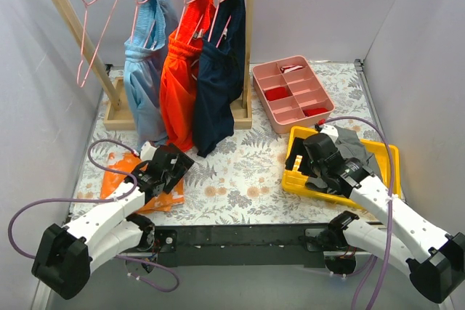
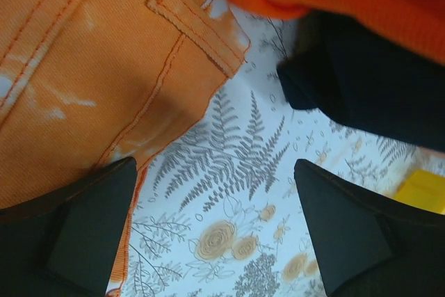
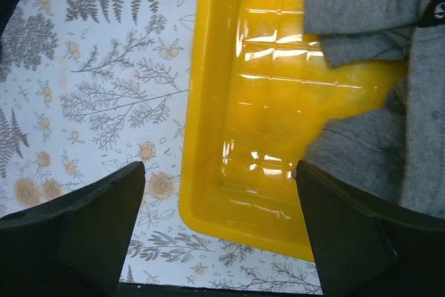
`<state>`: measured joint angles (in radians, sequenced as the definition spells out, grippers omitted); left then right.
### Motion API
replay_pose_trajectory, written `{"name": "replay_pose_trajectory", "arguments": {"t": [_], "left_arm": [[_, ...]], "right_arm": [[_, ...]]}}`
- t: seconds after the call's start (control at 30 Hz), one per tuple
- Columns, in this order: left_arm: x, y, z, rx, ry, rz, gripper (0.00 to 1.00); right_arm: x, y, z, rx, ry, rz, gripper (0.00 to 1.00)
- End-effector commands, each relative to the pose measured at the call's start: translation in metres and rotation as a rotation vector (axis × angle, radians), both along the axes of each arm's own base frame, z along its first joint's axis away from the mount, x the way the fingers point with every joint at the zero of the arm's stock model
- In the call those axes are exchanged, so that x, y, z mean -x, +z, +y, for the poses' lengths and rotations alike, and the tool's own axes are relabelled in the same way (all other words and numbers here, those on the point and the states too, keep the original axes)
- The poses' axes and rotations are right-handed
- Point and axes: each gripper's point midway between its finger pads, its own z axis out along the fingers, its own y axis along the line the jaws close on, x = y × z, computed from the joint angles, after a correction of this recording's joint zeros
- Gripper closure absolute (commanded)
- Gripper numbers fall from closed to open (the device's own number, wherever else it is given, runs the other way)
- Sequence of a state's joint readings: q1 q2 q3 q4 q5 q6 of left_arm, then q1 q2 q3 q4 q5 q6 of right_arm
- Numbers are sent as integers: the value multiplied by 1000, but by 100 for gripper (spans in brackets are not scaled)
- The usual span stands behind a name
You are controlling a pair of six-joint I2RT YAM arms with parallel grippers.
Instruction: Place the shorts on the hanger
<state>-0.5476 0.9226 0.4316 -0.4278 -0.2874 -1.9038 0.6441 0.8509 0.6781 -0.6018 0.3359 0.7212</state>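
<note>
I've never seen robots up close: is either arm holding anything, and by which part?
Nothing is held. The left gripper hangs open by the orange garment, the right gripper open above the bin with the shorts.

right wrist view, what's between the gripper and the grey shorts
Right wrist view: only the bare floor of the yellow tray; the right gripper hangs over its rim, the shorts further in.

Left arm (image 1: 109,215) and right arm (image 1: 396,208): both have white link shells, black joint housings and black blocks at the shoulder ends. A lilac cable (image 1: 22,212) loops along each arm. The jaws are matte black, wedge-shaped and unmarked. A black base rail (image 1: 240,241) spans both mounts.
</note>
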Motion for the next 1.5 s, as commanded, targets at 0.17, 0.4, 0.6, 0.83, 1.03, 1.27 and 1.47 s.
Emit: {"name": "replay_pose_trajectory", "arguments": {"t": [0.17,0.4,0.6,0.83,1.03,1.27,1.47], "left_arm": [[-10,31,-11,-54,-243,-64,2],[17,69,-84,-93,-587,-126,2],[18,119,-108,-76,-748,-244,2],[21,149,-135,-35,-926,-365,4],[14,182,-191,62,-1040,-531,12],[2,208,-267,88,-1124,-729,15],[-28,183,-306,29,-1132,-718,23]], "right_arm": [[-14,28,-70,123,-309,-31,2],[-35,44,-141,218,-581,-55,1],[-69,-18,-151,199,-612,101,5],[-86,44,-141,138,-530,-40,99],[-87,121,-110,-17,-395,-154,99],[-88,191,-88,-118,-287,-252,99],[-83,225,-80,-148,-234,-304,99]]}}
